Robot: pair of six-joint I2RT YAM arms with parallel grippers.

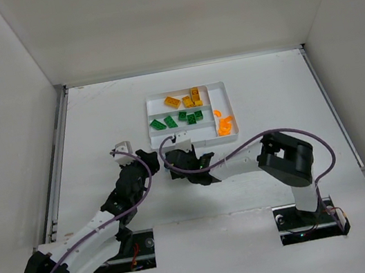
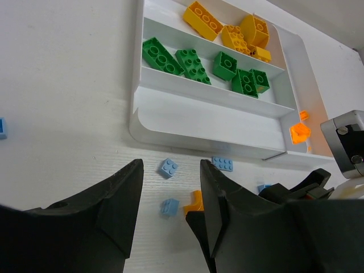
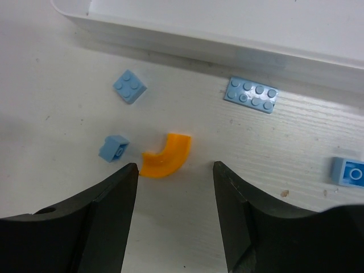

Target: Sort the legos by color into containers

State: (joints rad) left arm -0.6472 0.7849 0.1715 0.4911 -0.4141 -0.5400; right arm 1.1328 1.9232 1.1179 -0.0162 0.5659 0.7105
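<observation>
Black fingers (image 3: 102,216) of the right gripper (image 3: 175,168) stand apart, gripping nothing, with the curved orange lego (image 3: 166,156) on the table in the gap at their tips, light blue legos (image 3: 129,86) around it, the white tray (image 3: 170,34) beyond, and the left gripper (image 2: 170,170) likewise parted and empty.

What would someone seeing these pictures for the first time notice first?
The white tray near the middle of the table, with yellow bricks in its top slot and green bricks in the slot below. Next, a lone orange curved piece lying on the table just ahead of the open right gripper, with light blue pieces scattered around it.
</observation>
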